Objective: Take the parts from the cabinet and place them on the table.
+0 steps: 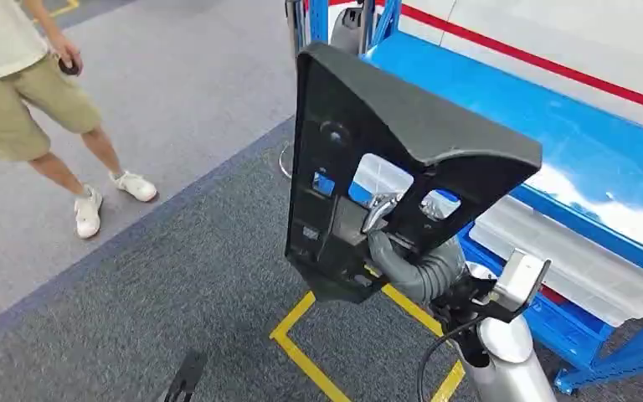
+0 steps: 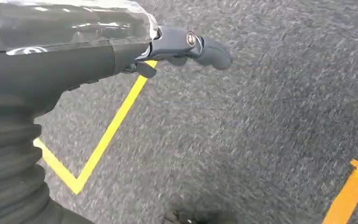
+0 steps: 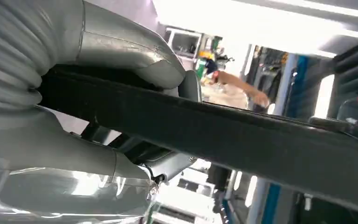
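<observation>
My right robot hand (image 1: 393, 239) grips a large black moulded plastic panel (image 1: 368, 159) with cut-out windows, holding it up in the air in front of me, tilted, with its broad lip uppermost. In the head view my fingers (image 1: 378, 209) reach through one of the windows and curl around the panel's lower part; in the right wrist view my thick grey thumb (image 3: 135, 56) presses on one face of the panel's dark edge (image 3: 223, 135) while the rest of the hand clamps the other face. The panel hangs above the dark grey carpet floor (image 1: 176, 285), over a yellow tape square (image 1: 301, 352), and just beside the near edge of a blue metal shelf rack (image 1: 552, 126) with a clear plastic bin (image 1: 569, 268) on its lower level. My left robot hand (image 2: 186, 46) hangs over the carpet (image 2: 261, 130) holding nothing, fingers spread open. A person in khaki shorts and white trainers (image 1: 25, 109) stands well apart on the lighter floor.
</observation>
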